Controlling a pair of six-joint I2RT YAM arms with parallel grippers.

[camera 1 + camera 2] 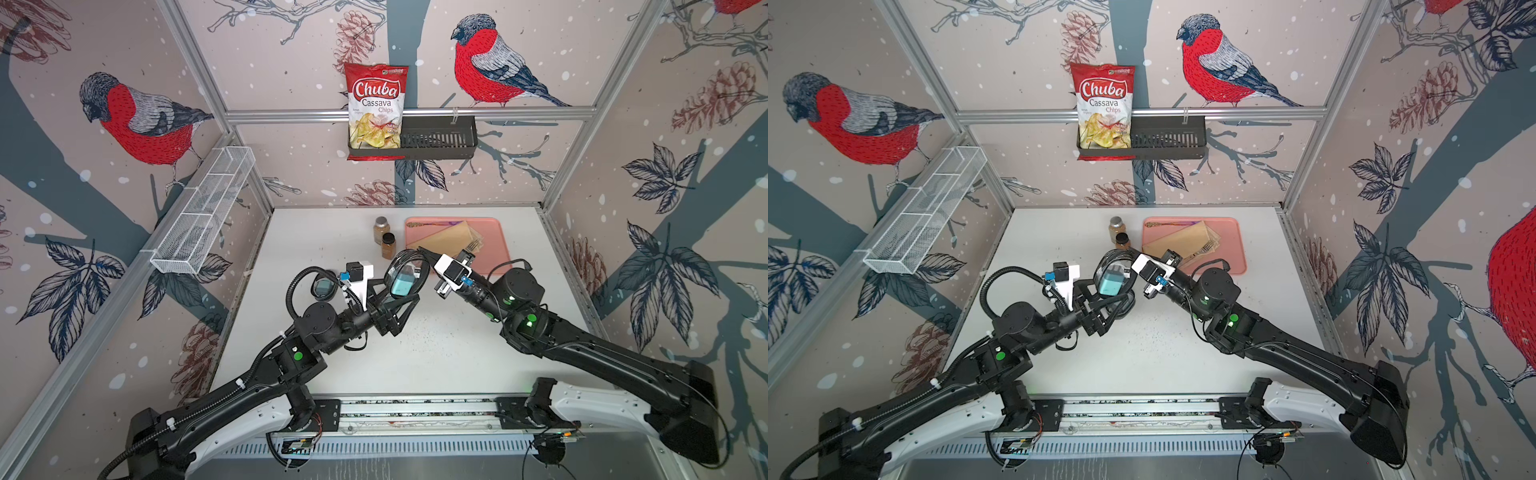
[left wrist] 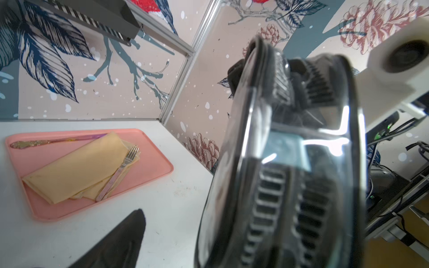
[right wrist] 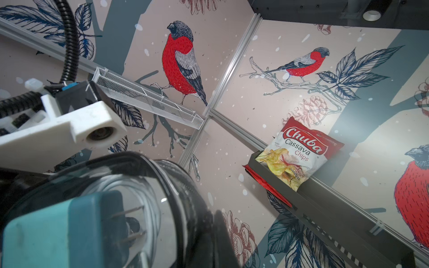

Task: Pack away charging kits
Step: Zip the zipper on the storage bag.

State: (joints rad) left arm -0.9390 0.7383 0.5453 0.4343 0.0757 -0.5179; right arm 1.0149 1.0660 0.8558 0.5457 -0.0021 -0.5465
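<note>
left arm – reaches inward, wrist raised, left tool (image 1: pixel 399 291) spread wide | right arm – reaches inward from opposite side, right tool (image 1: pixel 426 251) closed | both tools meet mid-air near centre

Two brown spice jars (image 1: pixel 384 237) stand beside a pink tray (image 1: pixel 496 232) holding a folded napkin (image 1: pixel 451 239) and fork (image 2: pixel 120 171).

on the bench (image 1: pixel 415 357), two jars (image 1: pixel 384 237) stand just left of the tray (image 1: pixel 494 232) at the back. a napkin (image 1: pixel 449 239) and fork (image 1: pixel 471 246) lie on the tray. another case (image 1: pixel 323 286) lies left of the raised case (image 1: pixel 405 276).
</note>
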